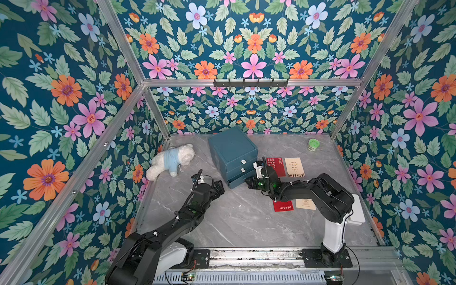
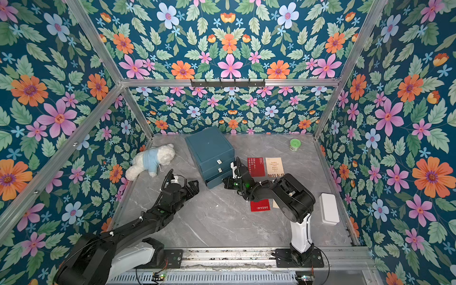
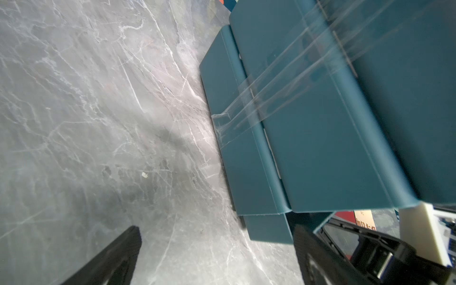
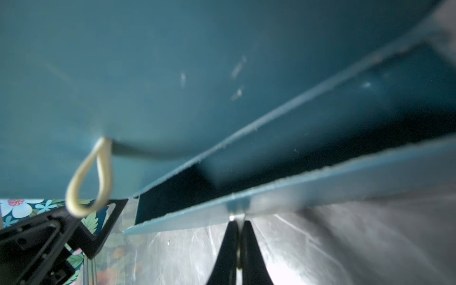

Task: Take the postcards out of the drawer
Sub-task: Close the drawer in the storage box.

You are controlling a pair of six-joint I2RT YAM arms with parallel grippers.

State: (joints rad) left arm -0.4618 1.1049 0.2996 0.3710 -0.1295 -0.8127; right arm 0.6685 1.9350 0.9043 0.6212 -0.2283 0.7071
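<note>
1. Dragging the chest [image 1: 232, 148] is the biggest risk. It stands at 12 o'clock on the table [image 1: 234, 222], and a hard pull on its bottom drawer [image 1: 240, 181] could slide or tip it. Clear tape [image 3: 246, 106] crosses its side, but I cannot tell whether that anchors it.
2. The right arm [image 1: 328, 197] hangs over the near red card [image 1: 283, 206] and near cream card [image 1: 306, 204], at 4 o'clock from the chest. A low elbow swing could sweep them toward the table edge.
3. The drawer stands out only a little. Its inside is dark in the right wrist view, so I cannot tell whether a card lies in it. A crooked pull could jam it in the chest.
4. The left gripper [image 1: 218, 188], jaws spread wide and empty, hovers at 7 o'clock from the chest, near its corner. A sideways drift could knock the chest or block the drawer.
5. The far red card [image 1: 275, 166] and far cream card [image 1: 294, 167] lie flat at 3 o'clock from the chest, just beside the right wrist. All four postcards are thus on the table, outside the drawer. They are thin, so a brushing wrist could shove or flip them.
6. The right gripper [image 4: 238, 222] is clenched on the small tab [image 4: 233, 218] at the drawer front. Such a slight pinch could slip, jerking the gripper back at the cards.
</note>
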